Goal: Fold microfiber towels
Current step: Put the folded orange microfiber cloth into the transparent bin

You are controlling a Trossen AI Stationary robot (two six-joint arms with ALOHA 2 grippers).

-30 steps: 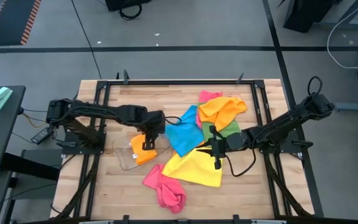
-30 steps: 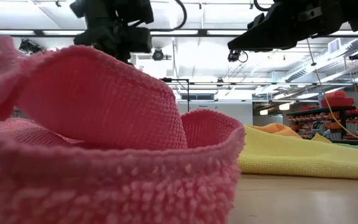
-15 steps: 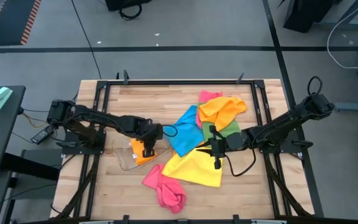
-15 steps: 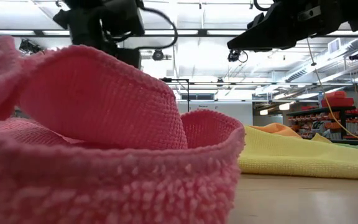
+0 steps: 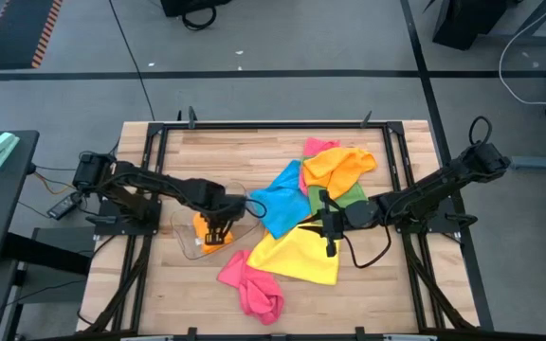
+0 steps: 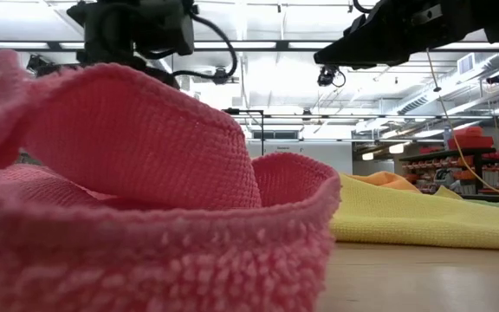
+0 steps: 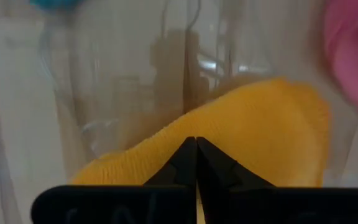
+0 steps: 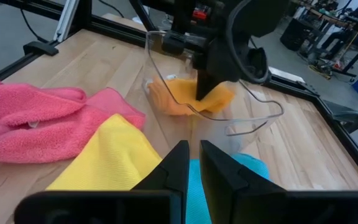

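the left gripper [image 5: 214, 230] has slid down-left into the clear tray [image 5: 186, 244] at centre-left of the high view, fingers pinched closed on the folded orange towel [image 5: 203, 227], seemingly pressing it in. the right gripper [image 5: 329, 230] stays mid-frame above the yellow towel [image 5: 297, 256], nearly closed, empty.

Bright ceiling strip lights, even overhead light, blurred left wrist view

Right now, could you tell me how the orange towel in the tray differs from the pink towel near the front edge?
The orange towel lies folded small inside the clear tray, under the left tool; the pink towel lies crumpled on the bare table, untouched. The pink one spreads wider. Both are plain, fuzzy cloths.
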